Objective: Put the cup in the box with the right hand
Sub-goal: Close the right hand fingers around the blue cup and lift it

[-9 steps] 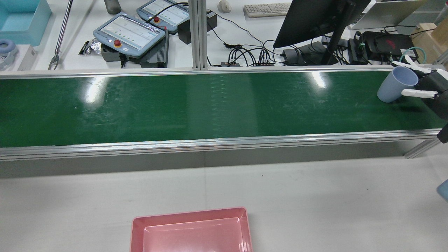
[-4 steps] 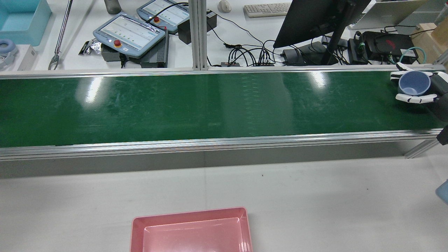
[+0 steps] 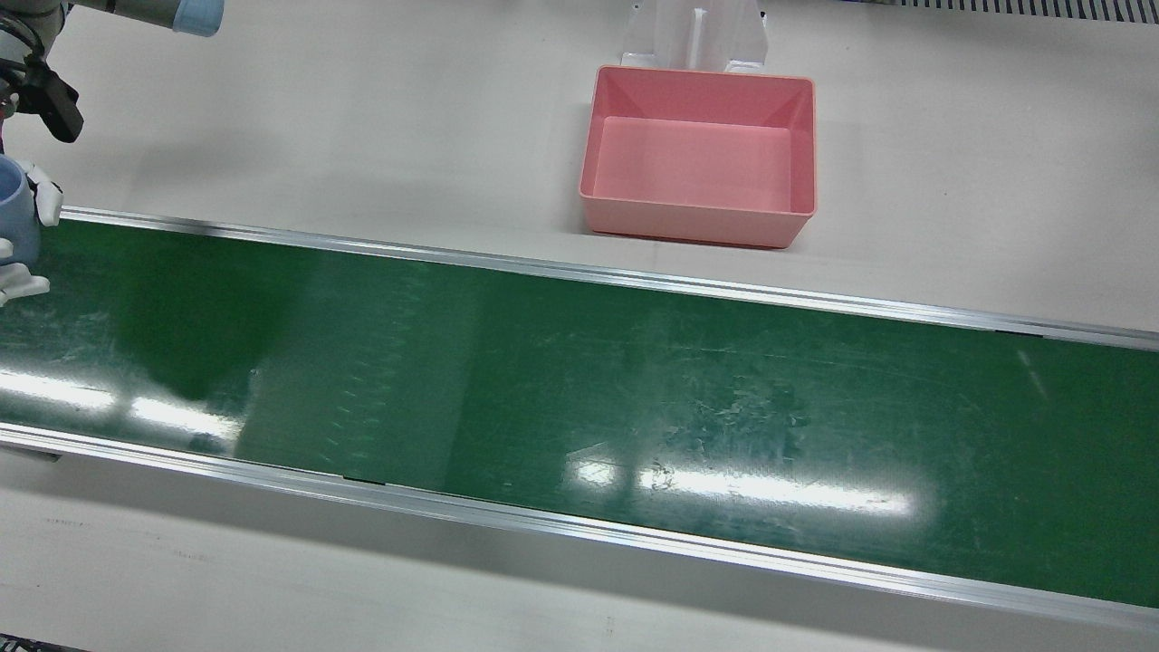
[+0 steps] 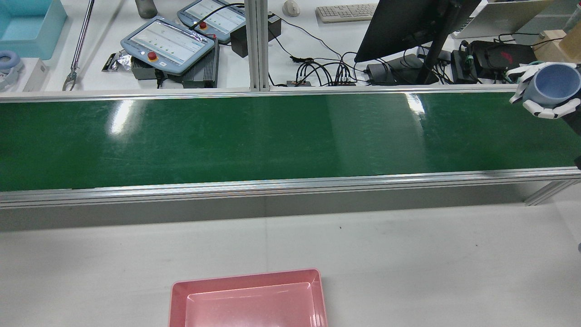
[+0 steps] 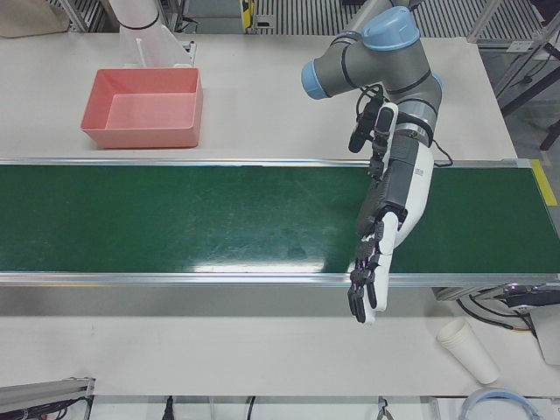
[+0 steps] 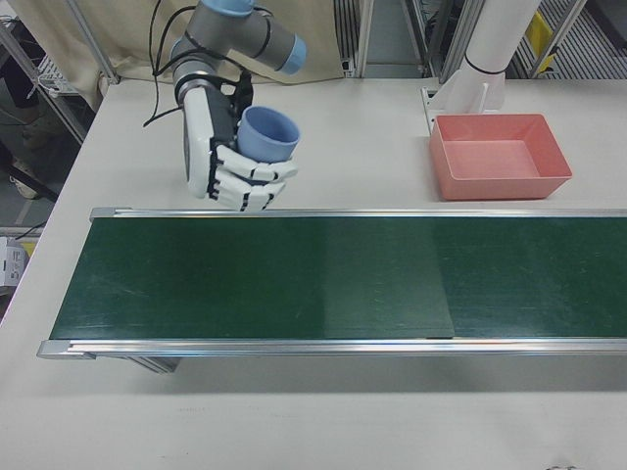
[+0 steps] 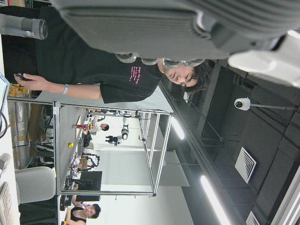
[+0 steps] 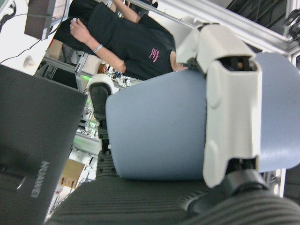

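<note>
Blue-grey plastic marks the cup, which sits clasped in the right hand above the near edge of the green conveyor belt, at the belt's end well away from the pink box; the white fingers wrap around the cup's wall and hold it clear of the belt, its open mouth tilted upward and toward the belt; in the rear view the same cup shows its mouth at the belt's far right end, with fingers curled beneath and behind it; the right hand view shows a white finger pressed flat across the cup's side; the box stands empty on the pale counter on the robot's side of the belt, apart from the belt's rail; the left hand hangs over the belt's outer rail near the belt's other end, its fingers stretched straight and close together, holding nothing; a white paper cup lies on its side on the counter beyond that rail.
</note>
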### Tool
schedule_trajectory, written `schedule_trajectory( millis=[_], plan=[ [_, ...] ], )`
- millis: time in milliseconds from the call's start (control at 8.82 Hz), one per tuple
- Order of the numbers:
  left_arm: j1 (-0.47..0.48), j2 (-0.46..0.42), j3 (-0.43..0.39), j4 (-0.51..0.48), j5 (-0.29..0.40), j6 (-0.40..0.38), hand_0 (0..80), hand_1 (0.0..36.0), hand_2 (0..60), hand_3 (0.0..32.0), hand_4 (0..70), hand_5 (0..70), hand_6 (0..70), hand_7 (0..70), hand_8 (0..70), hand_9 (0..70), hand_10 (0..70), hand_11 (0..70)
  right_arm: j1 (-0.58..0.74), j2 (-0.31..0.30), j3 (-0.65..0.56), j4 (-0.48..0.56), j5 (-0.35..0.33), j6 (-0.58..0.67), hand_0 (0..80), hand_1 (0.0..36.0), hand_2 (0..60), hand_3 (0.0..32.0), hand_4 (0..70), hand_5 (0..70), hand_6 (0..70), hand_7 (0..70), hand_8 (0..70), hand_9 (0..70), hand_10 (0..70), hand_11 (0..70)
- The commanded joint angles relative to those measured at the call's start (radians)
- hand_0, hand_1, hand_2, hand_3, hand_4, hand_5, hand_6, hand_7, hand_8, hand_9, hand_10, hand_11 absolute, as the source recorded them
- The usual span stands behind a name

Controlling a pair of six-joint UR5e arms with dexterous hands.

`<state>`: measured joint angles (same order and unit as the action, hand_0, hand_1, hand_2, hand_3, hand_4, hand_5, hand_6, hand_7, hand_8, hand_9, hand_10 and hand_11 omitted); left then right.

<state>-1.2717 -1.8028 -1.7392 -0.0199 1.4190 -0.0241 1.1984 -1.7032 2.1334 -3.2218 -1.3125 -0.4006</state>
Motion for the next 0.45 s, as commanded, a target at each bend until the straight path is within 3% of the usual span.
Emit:
schedule_trajectory(
  millis=[0, 113, 227, 340],
  plan=[
    [0.000, -0.001, 0.000, 0.000, 0.000, 0.000, 0.0, 0.0, 0.0, 0.0, 0.0, 0.0, 0.0, 0.0, 0.0, 0.0, 0.0, 0.0, -0.159, 0.026, 0.271, -0.145, -0.001, -0.139, 80.0, 36.0, 60.0, 0.0, 69.9, 28.6, 44.5, 70.0, 70.0, 70.0, 66.7, 70.0],
    [0.000, -0.001, 0.000, 0.000, 0.000, 0.001, 0.0, 0.0, 0.0, 0.0, 0.0, 0.0, 0.0, 0.0, 0.0, 0.0, 0.0, 0.0, -0.256, 0.068, 0.273, -0.167, 0.001, -0.183, 79.3, 36.0, 60.0, 0.0, 67.6, 28.1, 43.5, 70.0, 70.0, 70.0, 65.1, 70.0],
    [0.000, -0.001, 0.000, 0.000, 0.000, 0.000, 0.0, 0.0, 0.0, 0.0, 0.0, 0.0, 0.0, 0.0, 0.0, 0.0, 0.0, 0.0, -0.364, 0.109, 0.272, -0.179, 0.005, -0.266, 80.0, 36.0, 60.0, 0.0, 69.6, 27.7, 42.8, 70.0, 70.0, 70.0, 64.3, 70.0],
    [0.000, -0.001, 0.000, 0.000, 0.001, 0.001, 0.0, 0.0, 0.0, 0.0, 0.0, 0.0, 0.0, 0.0, 0.0, 0.0, 0.0, 0.0, -0.458, 0.153, 0.263, -0.193, 0.012, -0.327, 80.0, 36.0, 60.0, 0.0, 64.2, 27.6, 42.5, 70.0, 70.0, 70.0, 64.0, 70.0]
  ],
)
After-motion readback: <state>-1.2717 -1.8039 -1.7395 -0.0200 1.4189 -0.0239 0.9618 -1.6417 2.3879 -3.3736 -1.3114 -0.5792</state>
